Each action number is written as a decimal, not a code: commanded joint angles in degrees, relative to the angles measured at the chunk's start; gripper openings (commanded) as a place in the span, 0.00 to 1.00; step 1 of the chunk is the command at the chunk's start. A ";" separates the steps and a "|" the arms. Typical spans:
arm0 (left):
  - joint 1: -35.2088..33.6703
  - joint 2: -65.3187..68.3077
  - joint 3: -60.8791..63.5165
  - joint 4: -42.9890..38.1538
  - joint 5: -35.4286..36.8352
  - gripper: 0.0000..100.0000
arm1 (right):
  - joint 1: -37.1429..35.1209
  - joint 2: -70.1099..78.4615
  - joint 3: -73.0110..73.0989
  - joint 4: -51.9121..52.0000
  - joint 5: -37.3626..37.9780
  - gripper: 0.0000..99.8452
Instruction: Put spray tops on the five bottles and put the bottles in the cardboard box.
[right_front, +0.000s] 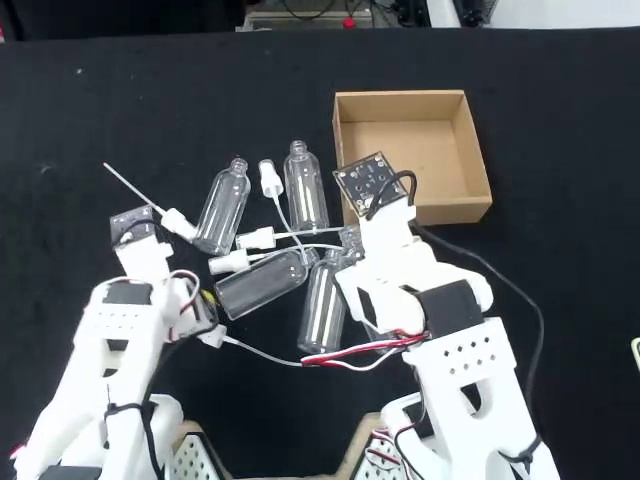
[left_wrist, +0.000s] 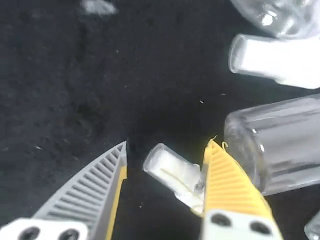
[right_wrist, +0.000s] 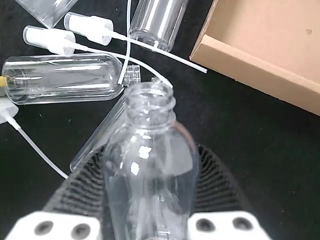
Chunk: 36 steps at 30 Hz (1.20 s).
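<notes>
Bottles (right_front: 222, 205) clear; spray tops (right_front: 270, 178) white; cardboard box (right_front: 478, 170) brown; table (right_front: 100, 100) black; left hand (left_wrist: 168, 150) yellow-grey, ribbed.

A table (right_front: 120, 100) draped in black cloth spread under even light; beyond its far edge sat pale clutter, dark cables (right_front: 300, 10) and something red (right_front: 348, 20)

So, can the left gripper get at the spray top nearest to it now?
Probably yes: the spray top lies between the open fingers of the left gripper with nothing over it. A lying bottle is close beside one finger, not between them.
</notes>
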 joint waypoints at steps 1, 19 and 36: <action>-2.15 -0.62 -9.98 10.73 -9.49 0.24 | -0.44 -1.45 -0.40 -1.05 0.18 0.06; 9.71 -0.62 -7.78 16.79 -9.93 0.24 | -0.44 -1.45 -0.31 -0.97 0.18 0.06; -8.13 -0.62 -0.75 -0.62 -11.43 0.24 | -0.44 -1.45 -0.22 -0.88 0.18 0.06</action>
